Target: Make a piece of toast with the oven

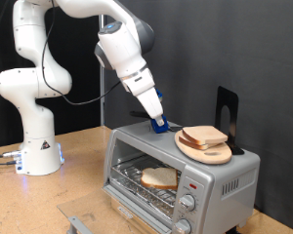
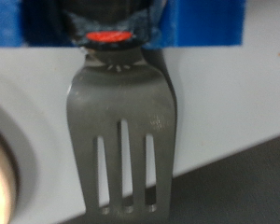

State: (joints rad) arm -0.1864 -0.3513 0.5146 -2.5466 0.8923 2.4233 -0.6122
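The silver oven (image 1: 225,180) stands on the wooden table at the exterior view's right, with two knobs at its front right. One slice of pale bread (image 1: 158,177) lies on the wire rack inside. More slices (image 1: 203,136) are stacked on a round wooden plate (image 1: 217,155) on top of the oven. My gripper (image 1: 158,122) is just above the oven's top, right beside the plate on the exterior view's left. In the wrist view the gripper (image 2: 112,37) is open at a metal spatula (image 2: 126,121), whose blade points away over the oven top (image 2: 224,103).
A black stand (image 1: 227,107) rises behind the plate. The robot's white base (image 1: 34,146) is on the table at the exterior view's left. A grey metal part (image 1: 80,224) lies at the bottom edge in front of the oven.
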